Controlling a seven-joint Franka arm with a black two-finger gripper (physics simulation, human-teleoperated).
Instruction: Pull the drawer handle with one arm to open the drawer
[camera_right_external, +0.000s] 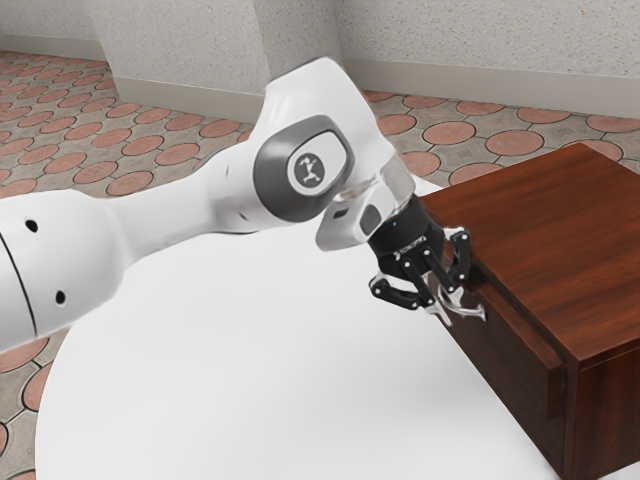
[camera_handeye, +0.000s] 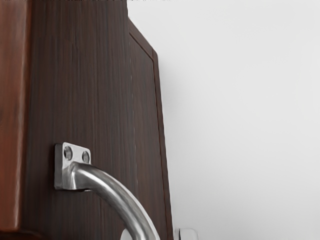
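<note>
- The white Franka arm (camera_right_external: 200, 215) comes in from the exterior view's left, its thick near link low over the round white table (camera_right_external: 250, 380)
- Its black gripper (camera_right_external: 445, 300) tilts down toward the exterior view's right and sits right at the drawer handle (camera_right_external: 470, 314), with the black linkages straddling the silver bar
- Whether the gripper truly grasps the bar or merely sits around it cannot be told from here
- In the wrist view the drawer handle (camera_handeye: 115, 195) is a curved brushed-metal bar, rising from a square mounting plate (camera_handeye: 70, 170) with two screws and bending toward the hand
- The plate is fixed to the dark wooden drawer front (camera_handeye: 100, 100), which faces the arm on the near side of the cabinet (camera_right_external: 560, 220)
- The reddish-brown cabinet stands on the table at the exterior view's right
- Beyond it lies a floor (camera_right_external: 100, 130) of round terracotta tiles
- Farthest back is a pale speckled wall (camera_right_external: 480, 35) with a light skirting board
</note>
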